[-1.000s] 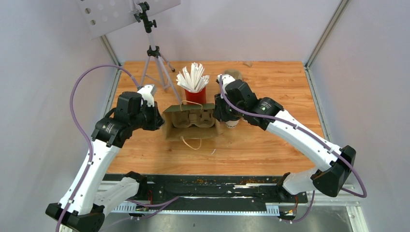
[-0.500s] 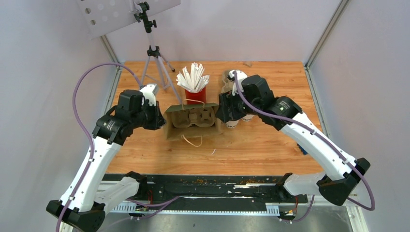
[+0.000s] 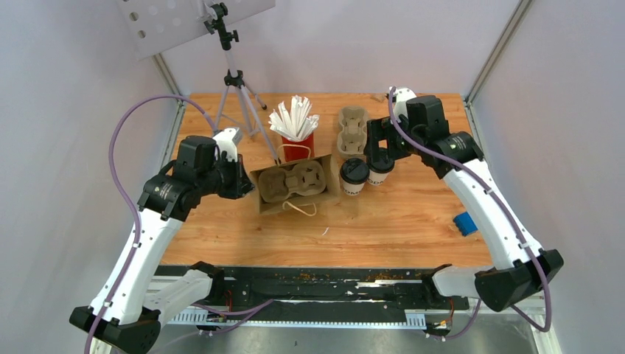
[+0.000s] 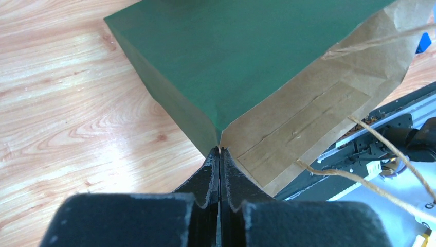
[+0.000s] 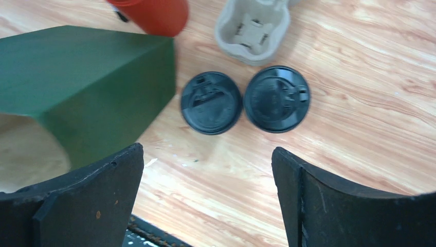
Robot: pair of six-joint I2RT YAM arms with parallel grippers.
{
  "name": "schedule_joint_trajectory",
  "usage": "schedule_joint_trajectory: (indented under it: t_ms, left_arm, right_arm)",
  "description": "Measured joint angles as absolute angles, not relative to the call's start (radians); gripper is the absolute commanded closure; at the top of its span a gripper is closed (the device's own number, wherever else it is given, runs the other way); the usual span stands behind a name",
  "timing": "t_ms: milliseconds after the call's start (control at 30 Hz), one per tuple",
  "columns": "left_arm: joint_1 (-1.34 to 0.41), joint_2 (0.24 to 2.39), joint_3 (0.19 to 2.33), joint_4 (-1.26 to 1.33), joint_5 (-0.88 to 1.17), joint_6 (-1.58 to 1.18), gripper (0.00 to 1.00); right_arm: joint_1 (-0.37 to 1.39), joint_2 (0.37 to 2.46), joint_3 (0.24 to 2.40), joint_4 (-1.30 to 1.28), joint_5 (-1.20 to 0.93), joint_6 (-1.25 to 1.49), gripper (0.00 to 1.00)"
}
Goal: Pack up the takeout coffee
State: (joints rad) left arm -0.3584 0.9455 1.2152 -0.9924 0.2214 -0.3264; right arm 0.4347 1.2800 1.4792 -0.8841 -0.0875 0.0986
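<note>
Two takeout coffee cups, white with black lids, stand side by side right of the bag: one [image 3: 354, 175] [image 5: 211, 103] nearer the bag, the other [image 3: 380, 172] [image 5: 276, 99] touching it. The green and brown paper bag [image 3: 324, 193] [image 4: 231, 56] [image 5: 87, 77] stands open with a beige pulp tray [image 3: 291, 181] inside. My left gripper [image 3: 245, 184] [image 4: 220, 152] is shut on the bag's left edge. My right gripper [image 3: 380, 155] [image 5: 206, 154] hangs open above the cups, holding nothing.
A red cup of white straws [image 3: 297, 136] [image 5: 154, 13] stands behind the bag. A second pulp tray [image 3: 352, 131] [image 5: 252, 31] lies behind the cups. A tripod [image 3: 236, 96] stands at the back left, and a small blue thing [image 3: 464, 223] lies at the right.
My right gripper opened, let go of the bag's right side and drew back to the right, uncovering both cups. The bag settled wider open. The left gripper kept its hold.
</note>
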Motion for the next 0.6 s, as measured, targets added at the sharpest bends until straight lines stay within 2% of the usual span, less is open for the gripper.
schedule_joint_trajectory:
  t_ms: [433, 600]
  left_arm:
    - [-0.358, 0.902, 1.181, -0.982, 0.348, -0.307, 1.0]
    - [-0.366, 0.865, 1.137, -0.957, 0.402, -0.282, 1.0]
  right_arm:
    - [0.279, 1.574, 1.455, -0.863, -0.088, -0.133, 0.05]
    - [0.255, 1.625, 1.454, -0.863, -0.1, -0.183, 0.05]
